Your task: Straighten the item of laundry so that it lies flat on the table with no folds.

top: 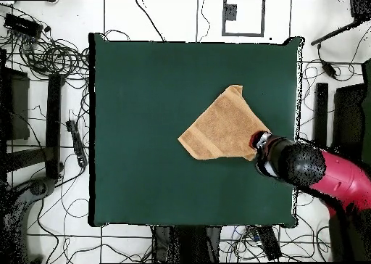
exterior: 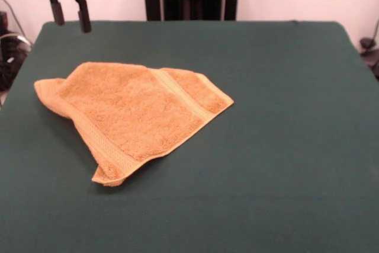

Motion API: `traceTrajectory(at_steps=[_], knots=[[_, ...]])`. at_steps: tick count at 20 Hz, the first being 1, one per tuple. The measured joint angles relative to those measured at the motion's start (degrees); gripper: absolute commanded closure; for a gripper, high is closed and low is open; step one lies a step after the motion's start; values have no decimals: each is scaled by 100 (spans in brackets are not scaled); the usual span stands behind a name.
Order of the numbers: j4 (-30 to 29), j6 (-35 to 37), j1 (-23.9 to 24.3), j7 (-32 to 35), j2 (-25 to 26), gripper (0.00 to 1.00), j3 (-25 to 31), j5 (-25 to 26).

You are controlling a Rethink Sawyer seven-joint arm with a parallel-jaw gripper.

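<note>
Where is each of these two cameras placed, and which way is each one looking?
Front view: sits across the table, looking over it at the folded towel; only the gripper, open and hanging in the air at the top left, shows under a bit of red arm.
Overhead view: sits above, looking straight down on the whole table, the floor and its cables; the red and black arm reaches in from the lower right and hides the gripper.
Both share the towel and the table.
</note>
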State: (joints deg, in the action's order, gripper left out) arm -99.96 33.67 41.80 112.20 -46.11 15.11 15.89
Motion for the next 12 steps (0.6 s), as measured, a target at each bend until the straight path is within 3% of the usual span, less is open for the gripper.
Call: traceTrajectory(at_steps=[12], knots=[[7,-848,-460,0,331,0,-60,-162]])
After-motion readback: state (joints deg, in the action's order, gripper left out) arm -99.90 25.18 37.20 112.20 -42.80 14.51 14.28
